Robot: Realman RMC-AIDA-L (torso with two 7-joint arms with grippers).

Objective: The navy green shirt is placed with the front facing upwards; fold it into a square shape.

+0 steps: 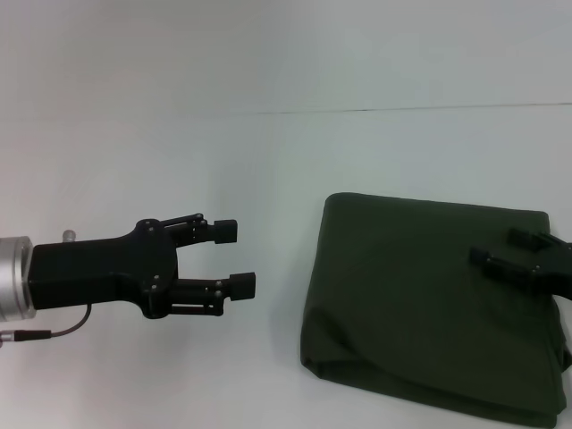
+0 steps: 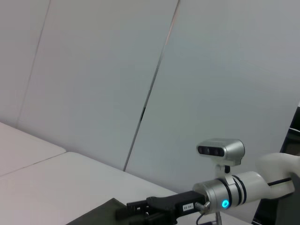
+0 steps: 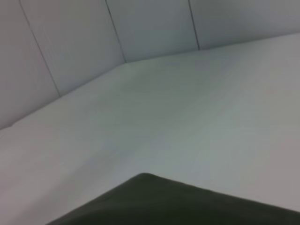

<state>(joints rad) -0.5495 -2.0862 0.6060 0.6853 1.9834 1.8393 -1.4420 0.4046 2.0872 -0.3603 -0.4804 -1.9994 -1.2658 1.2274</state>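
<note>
Head view – risk: the navy green shirt (image 1: 429, 313) already lies folded into a rough square on the white table (image 1: 179, 161), to the robot's right. The right gripper (image 1: 508, 249) hangs over its right side, fingers apart, gripping nothing; a low pass could snag the top layer and undo the fold. The left gripper (image 1: 237, 259), fingers spread and empty, sits well left of the cloth.
Head view – look: dark olive, lettering hidden, near edge thick and slightly puffed.
Left wrist view: a dark shirt corner (image 2: 101, 214) – the right gripper's fingers above it.
Right wrist view: one rounded shirt corner (image 3: 187, 204) on the table.
</note>
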